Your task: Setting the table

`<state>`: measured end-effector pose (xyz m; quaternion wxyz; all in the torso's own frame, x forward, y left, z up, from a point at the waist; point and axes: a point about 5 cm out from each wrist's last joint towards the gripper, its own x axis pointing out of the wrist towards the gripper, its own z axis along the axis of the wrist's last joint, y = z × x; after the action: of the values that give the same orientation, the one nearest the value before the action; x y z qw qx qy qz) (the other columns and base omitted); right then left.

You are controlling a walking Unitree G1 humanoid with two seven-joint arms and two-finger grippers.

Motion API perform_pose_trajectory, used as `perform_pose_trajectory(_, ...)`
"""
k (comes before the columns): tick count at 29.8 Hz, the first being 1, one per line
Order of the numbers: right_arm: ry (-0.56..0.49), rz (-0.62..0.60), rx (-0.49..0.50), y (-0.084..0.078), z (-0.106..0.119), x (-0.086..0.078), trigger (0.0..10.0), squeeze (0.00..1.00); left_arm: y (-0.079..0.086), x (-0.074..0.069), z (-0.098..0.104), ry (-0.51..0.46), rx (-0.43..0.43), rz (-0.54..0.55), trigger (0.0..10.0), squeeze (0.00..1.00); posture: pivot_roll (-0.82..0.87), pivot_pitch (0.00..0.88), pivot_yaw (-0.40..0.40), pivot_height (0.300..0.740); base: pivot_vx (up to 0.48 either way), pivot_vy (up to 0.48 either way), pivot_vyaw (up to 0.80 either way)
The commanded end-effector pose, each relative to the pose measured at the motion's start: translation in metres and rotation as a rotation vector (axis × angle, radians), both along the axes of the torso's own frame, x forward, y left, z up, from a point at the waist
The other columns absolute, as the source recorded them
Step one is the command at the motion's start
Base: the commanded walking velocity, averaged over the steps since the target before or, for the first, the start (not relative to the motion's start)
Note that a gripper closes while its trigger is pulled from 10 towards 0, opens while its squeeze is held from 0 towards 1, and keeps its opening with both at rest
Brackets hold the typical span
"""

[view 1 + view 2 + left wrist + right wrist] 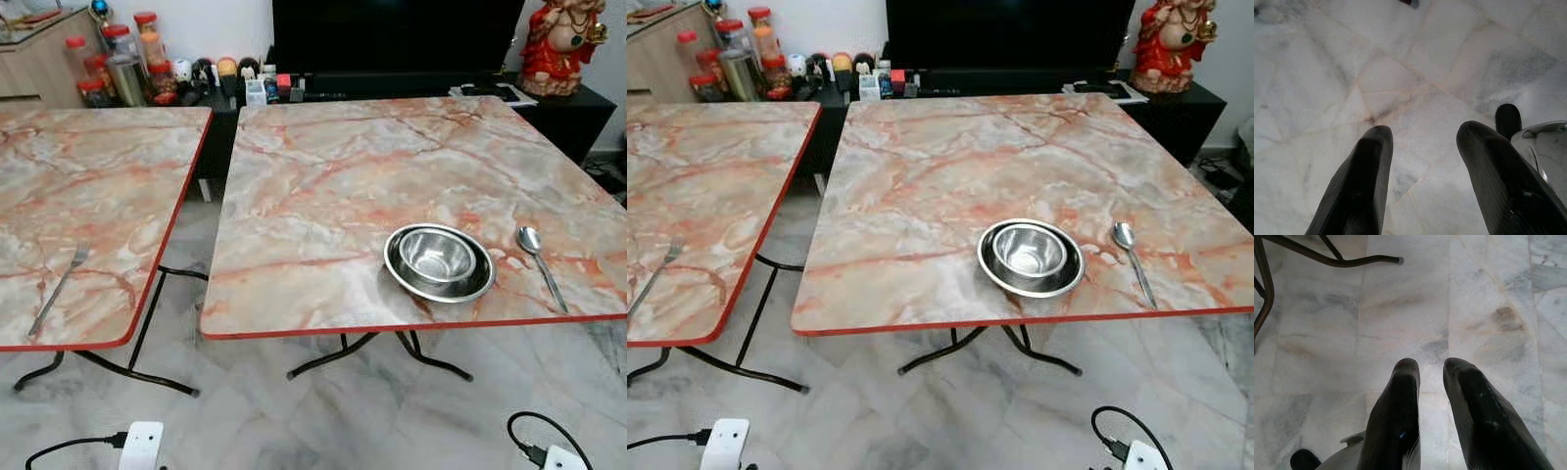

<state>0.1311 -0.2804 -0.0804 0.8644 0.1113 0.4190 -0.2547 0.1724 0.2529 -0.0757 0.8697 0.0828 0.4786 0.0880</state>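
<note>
Beside bowl point(439, 260) lies spoon point(541, 264); fork point(59, 288) apart.

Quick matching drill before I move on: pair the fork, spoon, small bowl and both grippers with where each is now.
Things:
1. fork
2. spoon
3. small bowl
4. left gripper and right gripper

Places:
A. nested inside the larger steel bowl
B. pointing at the marble floor
C. left table, near its front edge
D. right table, right of the bowls

Pairs: 1-C, 2-D, 3-A, 4-B
</note>
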Motion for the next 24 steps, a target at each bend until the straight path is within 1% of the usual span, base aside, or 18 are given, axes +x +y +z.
perform_pose_trajectory(1,-0.005,0.013,-0.005,-0.0006,0.0008,0.0009,10.0,0.00,-0.0001,-0.0014,-0.0008,0.011,-0.001,-0.001,10.0,0.00,0.03,0.020,0.005,0.740,0.000,0.285,0.00)
perform_pose_trajectory(4,-0.002,0.028,-0.006,0.0003,0.0006,0.0012,10.0,0.00,0.0001,-0.0013,-0.0007,0.009,0.000,0.003,10.0,0.00,0.04,0.019,0.003,0.740,0.000,0.282,0.00)
perform_pose_trajectory(8,-0.009,-0.001,0.002,0.0011,0.0001,0.0007,10.0,0.00,0.0003,-0.0012,-0.0006,0.008,-0.001,0.006,10.0,0.00,0.04,0.020,0.002,0.740,0.000,0.284,0.00)
perform_pose_trajectory(24,-0.023,0.003,0.008,0.0035,-0.0002,0.0016,10.0,0.00,0.0015,-0.0011,-0.0002,0.009,0.003,0.002,10.0,0.00,0.04,0.012,0.012,0.740,0.000,0.315,0.00)
